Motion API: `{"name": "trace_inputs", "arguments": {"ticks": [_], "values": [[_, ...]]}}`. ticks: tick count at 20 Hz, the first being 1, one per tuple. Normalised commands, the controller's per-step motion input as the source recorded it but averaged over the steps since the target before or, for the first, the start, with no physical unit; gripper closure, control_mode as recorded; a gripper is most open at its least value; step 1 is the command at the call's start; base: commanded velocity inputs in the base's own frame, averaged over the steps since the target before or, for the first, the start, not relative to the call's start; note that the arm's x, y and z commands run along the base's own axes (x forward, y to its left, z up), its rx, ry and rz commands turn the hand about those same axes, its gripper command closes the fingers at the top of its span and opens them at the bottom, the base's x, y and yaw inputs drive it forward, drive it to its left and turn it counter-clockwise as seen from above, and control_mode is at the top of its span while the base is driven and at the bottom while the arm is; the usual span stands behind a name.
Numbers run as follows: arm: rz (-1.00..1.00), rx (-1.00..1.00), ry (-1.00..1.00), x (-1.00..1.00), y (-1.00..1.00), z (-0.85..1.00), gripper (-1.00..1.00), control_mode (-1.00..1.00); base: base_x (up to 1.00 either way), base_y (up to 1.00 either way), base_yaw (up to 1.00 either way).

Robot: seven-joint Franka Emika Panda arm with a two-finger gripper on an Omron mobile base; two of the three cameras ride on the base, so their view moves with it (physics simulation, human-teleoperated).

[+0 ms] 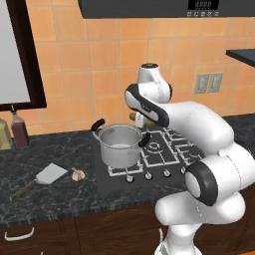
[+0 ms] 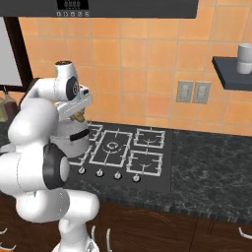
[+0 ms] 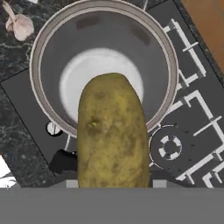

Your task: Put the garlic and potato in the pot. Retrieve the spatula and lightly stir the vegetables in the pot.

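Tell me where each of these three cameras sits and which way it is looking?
Left base view: behind the arm's left, facing pot, garlic, spatula; white arm at right.
Right base view: behind its right, facing the stove; arm at left.
Hand view: on the hand, looking down into the pot past the potato in the pincer.
All three share the pot.

Glossy white rounded arm (image 1: 199,129), dark joint bands, bulbous segments.

Pot (image 1: 120,145) on hob (image 1: 162,149); garlic (image 1: 77,174) beside spatula (image 1: 49,175)
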Motion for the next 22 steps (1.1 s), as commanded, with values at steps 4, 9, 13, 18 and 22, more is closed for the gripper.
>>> {"name": "trace_inputs", "arguments": {"ticks": [4, 9, 13, 18, 22], "values": [[0.13, -0.05, 0.01, 0.67, 1.0, -0.22, 1.0, -1.0, 0.0, 0.0, 0.0], [0.09, -0.01, 0.05, 0.47, 0.94, -0.56, 1.0, -1.0, 0.0, 0.0, 0.0], [0.02, 0.0, 0.02, 0.27, 0.25, -0.68, 1.0, -1.0, 0.0, 0.0, 0.0], [0.0, 0.0, 0.05, 0.24, 0.0, -0.57, 1.0, -1.0, 0.0, 0.0, 0.0], [0.0, 0.03, 0.07, 0.2, 0.0, -0.46, 1.0, -1.0, 0.0, 0.0, 0.0]]}}
